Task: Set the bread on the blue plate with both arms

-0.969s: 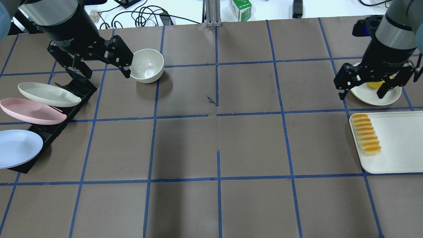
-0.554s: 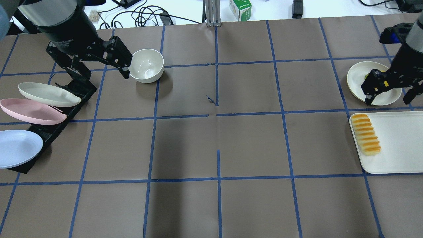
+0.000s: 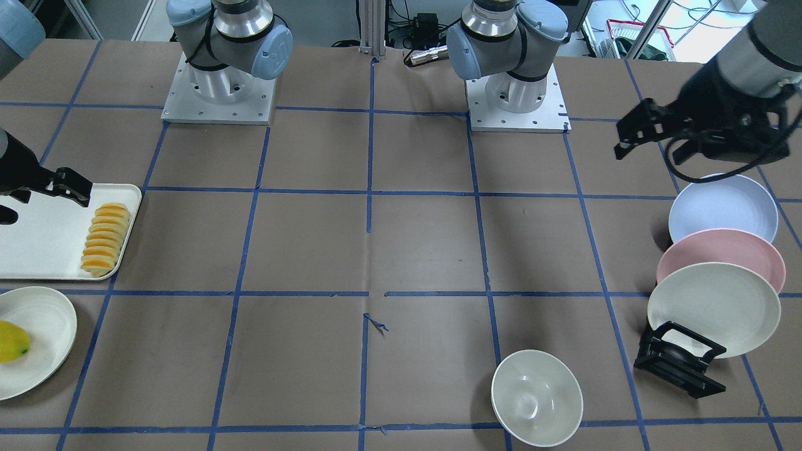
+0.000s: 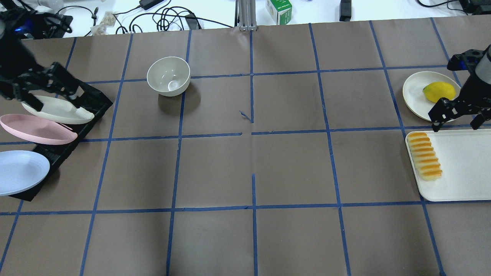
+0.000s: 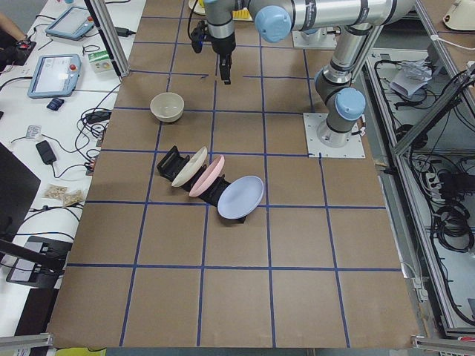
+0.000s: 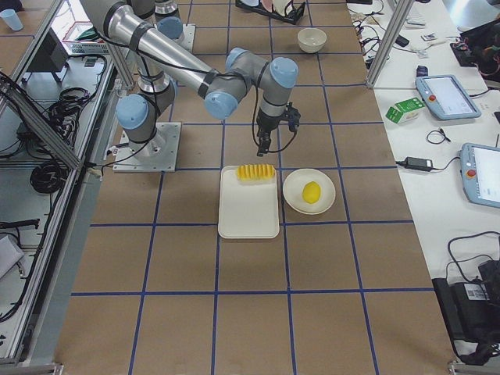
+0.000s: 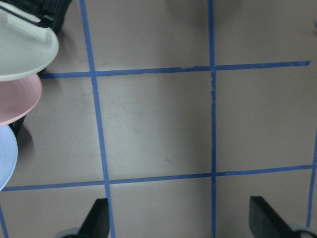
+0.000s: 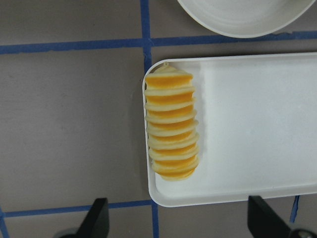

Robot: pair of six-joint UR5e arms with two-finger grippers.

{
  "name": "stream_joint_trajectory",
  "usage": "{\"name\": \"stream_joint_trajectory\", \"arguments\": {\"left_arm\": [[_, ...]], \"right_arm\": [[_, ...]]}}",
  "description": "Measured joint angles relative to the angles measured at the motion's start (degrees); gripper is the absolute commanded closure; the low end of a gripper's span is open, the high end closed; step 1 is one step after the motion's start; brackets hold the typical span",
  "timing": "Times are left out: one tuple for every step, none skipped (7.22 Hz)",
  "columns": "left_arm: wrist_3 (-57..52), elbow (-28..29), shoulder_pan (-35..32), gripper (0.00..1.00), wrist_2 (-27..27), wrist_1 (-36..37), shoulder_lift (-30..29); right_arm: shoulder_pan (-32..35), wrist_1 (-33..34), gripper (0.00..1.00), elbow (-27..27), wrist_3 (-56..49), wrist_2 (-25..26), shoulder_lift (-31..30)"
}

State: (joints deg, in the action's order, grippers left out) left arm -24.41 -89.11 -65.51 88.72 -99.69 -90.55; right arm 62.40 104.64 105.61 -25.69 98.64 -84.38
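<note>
1. blue plate (image 4: 21, 170): nearest my base, on my left. it leans on edge in the near slot of the black rack (image 4: 61, 151), so its rim stands free for a pinch.
2. bread (image 4: 424, 161): on my right, lying flat along the inner edge of the white tray (image 4: 460, 184), well apart from the plate. hence, i judge, one arm to each.
3. right hand (image 4: 456, 124): empty, fingers spread wide, above the tray's far edge. the wrist view shows the fingers lined up to close across the loaf's width.
4. left hand (image 4: 53, 99): empty, fingers spread wide, high over bare table, inward of the rack.
5. farthest on the counter (image 4: 253, 165): bowl (image 4: 168, 76); lemon (image 4: 438, 92) on its own plate.
</note>
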Motion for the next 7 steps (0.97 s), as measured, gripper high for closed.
{"name": "stream_joint_trajectory", "arguments": {"left_arm": [[-5.3, -1.2, 6.5, 0.00, 2.3, 1.3, -1.5], [-10.1, -1.8, 11.1, 0.00, 7.2, 4.8, -3.4], [-13.6, -2.2, 14.3, 0.00, 13.0, 9.7, -5.4], [-15.7, -2.4, 18.1, 0.00, 16.4, 13.6, -7.4], [-16.6, -2.5, 22.5, 0.00, 17.1, 17.0, -9.6], [-16.4, -2.6, 25.7, 0.00, 16.4, 19.9, -11.9], [-14.2, -2.6, 27.2, 0.00, 15.5, 21.6, -13.7]], "right_arm": [[-0.6, 0.6, 0.00, 0.2, -0.5, 0.1, 0.3], [-1.0, 0.8, 0.00, 0.4, -0.7, 0.0, 0.8], [-1.1, 0.9, 0.00, 0.8, -0.8, -0.2, 1.6], [-1.2, 1.7, 0.00, 1.5, -1.3, -0.4, 2.9], [-1.2, 3.8, 0.00, 1.8, -3.0, -0.3, 4.6], [-1.3, 5.8, 0.00, 2.0, -4.6, -0.1, 6.2], [-1.5, 7.0, 0.00, 2.0, -5.2, 0.0, 7.8]]}}
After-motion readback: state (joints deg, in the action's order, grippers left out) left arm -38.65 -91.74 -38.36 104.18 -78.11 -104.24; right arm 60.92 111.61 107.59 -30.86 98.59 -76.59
